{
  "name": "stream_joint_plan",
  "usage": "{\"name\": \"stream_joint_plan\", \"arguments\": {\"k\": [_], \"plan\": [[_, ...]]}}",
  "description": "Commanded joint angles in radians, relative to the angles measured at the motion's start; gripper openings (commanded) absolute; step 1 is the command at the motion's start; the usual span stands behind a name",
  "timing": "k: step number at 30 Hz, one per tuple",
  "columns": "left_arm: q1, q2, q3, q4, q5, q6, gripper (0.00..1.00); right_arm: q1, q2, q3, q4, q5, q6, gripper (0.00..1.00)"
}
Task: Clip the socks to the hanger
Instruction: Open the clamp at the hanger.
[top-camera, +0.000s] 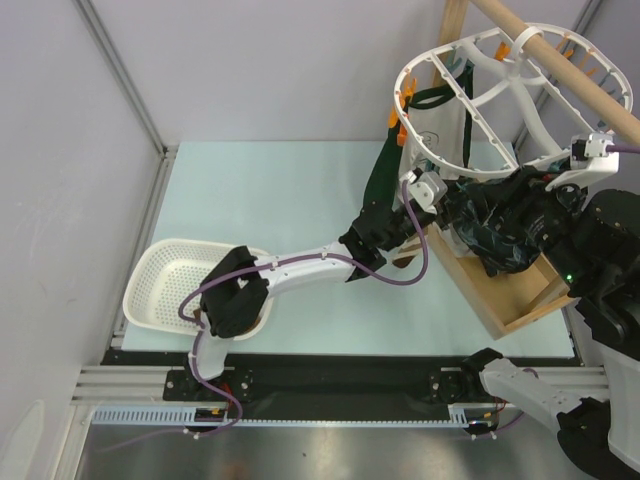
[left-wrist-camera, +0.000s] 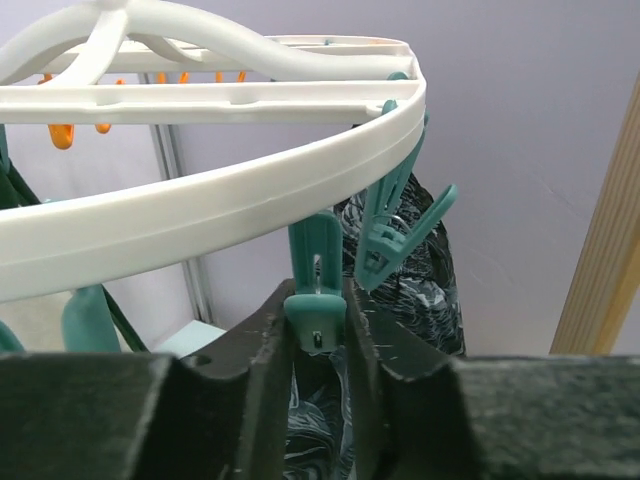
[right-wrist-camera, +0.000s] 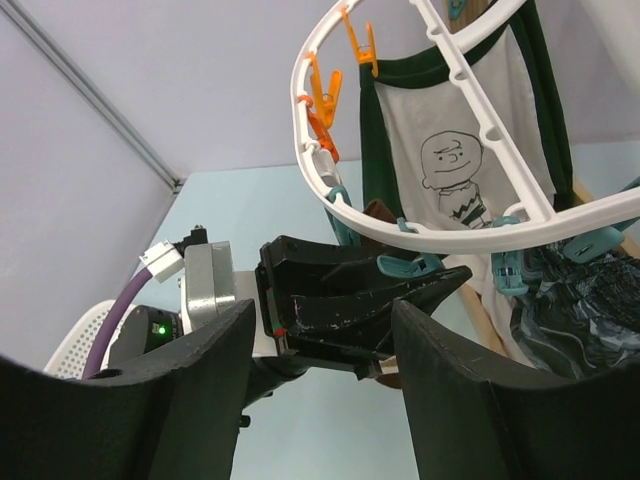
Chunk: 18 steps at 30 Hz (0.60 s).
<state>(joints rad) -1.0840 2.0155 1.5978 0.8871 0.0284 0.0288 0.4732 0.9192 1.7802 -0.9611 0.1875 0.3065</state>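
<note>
**One hanger, two teal clips at the fingers**

Of the two arms, the right fingers (right-wrist-camera: 170, 400) stand wide apart with nothing between them. The left fingers (left-wrist-camera: 262, 370) pinch one upright teal plastic clip (left-wrist-camera: 316, 270) from both sides. A second, tilted teal clip (left-wrist-camera: 400, 240) hangs just beside it.

One white perforated plastic basket (top-camera: 150, 270) sits on the pale green bench (top-camera: 290, 190) by the left arm's base.

One white plastic oval hanger (left-wrist-camera: 200, 215), with cross spokes and a grooved rim, hangs from a round wooden rod (top-camera: 560, 55) at the far right. Both teal clips hang under its rim, and several orange clips (right-wrist-camera: 328, 92) show along it.

One dark teal-patterned cloth (left-wrist-camera: 420, 290) and one white cartoon-print cloth (right-wrist-camera: 450, 150) hang below the hanger.
</note>
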Motion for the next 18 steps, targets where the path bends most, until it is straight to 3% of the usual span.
{"name": "stream_joint_plan", "arguments": {"k": [1, 5, 6, 9, 14, 18], "plan": [[0.004, -0.017, 0.016, 0.024, 0.034, -0.023, 0.28, -0.004, 0.009, -0.021, 0.007, -0.026, 0.0, 0.62], [0.007, -0.044, -0.005, 0.0, 0.039, -0.062, 0.2, -0.002, 0.015, -0.053, -0.001, -0.033, -0.009, 0.53], [0.007, -0.052, -0.013, -0.01, 0.038, -0.081, 0.1, -0.002, 0.015, -0.062, -0.001, -0.023, -0.017, 0.52], [0.015, -0.083, -0.045, -0.01, 0.048, -0.121, 0.0, -0.004, 0.018, -0.091, 0.007, -0.002, -0.03, 0.45], [0.036, -0.132, -0.07, -0.052, 0.105, -0.17, 0.0, -0.011, 0.053, -0.114, 0.021, 0.062, -0.072, 0.38], [0.045, -0.164, -0.064, -0.096, 0.172, -0.201, 0.0, -0.034, 0.078, -0.125, 0.044, 0.009, -0.081, 0.49]]}}
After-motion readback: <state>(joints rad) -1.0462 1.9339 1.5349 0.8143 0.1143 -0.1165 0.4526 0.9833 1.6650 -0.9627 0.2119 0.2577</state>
